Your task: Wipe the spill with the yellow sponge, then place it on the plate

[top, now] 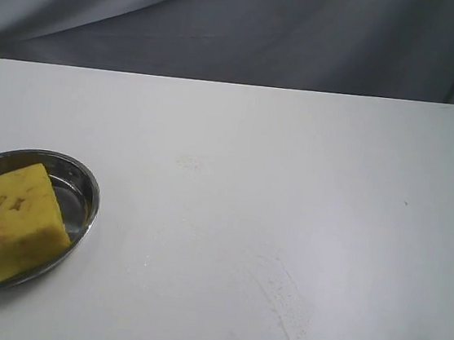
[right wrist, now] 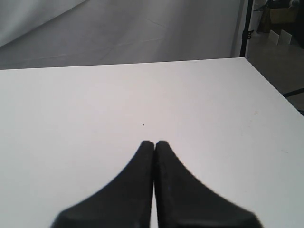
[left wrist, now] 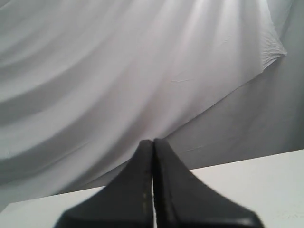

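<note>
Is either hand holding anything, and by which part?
Nothing is held. The left hand and right hand are both shut empty; the yellow sponge lies on the plate.

White table (top: 295,145) fills the scene; grey draped cloth (top: 227,22) hangs behind; black stand (right wrist: 244,28) beyond.

— What colour is the sponge?
— The yellow sponge (top: 14,220) is bright, with a few brown blotches on top. The plate (top: 86,195) is shiny silver.
— And the fingers?
— Left fingers (left wrist: 135,190) and right fingers (right wrist: 135,190) are both matte black. Beyond the right ones the worktop (right wrist: 95,104) is plain white; beyond the left, pale grey cloth (left wrist: 118,71) shaded in folds.
</note>
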You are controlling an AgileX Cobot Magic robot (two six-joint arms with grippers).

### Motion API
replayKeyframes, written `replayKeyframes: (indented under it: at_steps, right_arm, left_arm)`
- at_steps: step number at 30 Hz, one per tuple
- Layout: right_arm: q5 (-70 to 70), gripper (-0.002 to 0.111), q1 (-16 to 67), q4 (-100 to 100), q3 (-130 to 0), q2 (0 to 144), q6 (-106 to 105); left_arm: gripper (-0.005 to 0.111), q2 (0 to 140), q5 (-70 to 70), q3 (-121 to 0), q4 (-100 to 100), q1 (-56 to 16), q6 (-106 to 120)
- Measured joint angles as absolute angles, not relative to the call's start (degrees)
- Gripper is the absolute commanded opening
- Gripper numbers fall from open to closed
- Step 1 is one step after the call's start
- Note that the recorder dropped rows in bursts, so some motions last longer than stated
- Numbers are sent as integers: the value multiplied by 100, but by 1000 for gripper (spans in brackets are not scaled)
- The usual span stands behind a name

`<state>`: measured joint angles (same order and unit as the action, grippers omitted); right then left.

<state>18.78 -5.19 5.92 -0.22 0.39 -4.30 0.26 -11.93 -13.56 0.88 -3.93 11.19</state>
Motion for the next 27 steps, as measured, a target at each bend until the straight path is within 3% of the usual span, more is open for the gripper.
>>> replayKeyframes:
  at_steps: [8, 27]
  right_arm:
    - [1878, 0, -519, 592, -22, 39, -430]
    - [1878, 0, -519, 592, -22, 39, -430]
  left_arm:
    - [0, 26, -286, -79, 66, -393, 1110]
    - [0, 26, -1168, -26, 356, -393, 364]
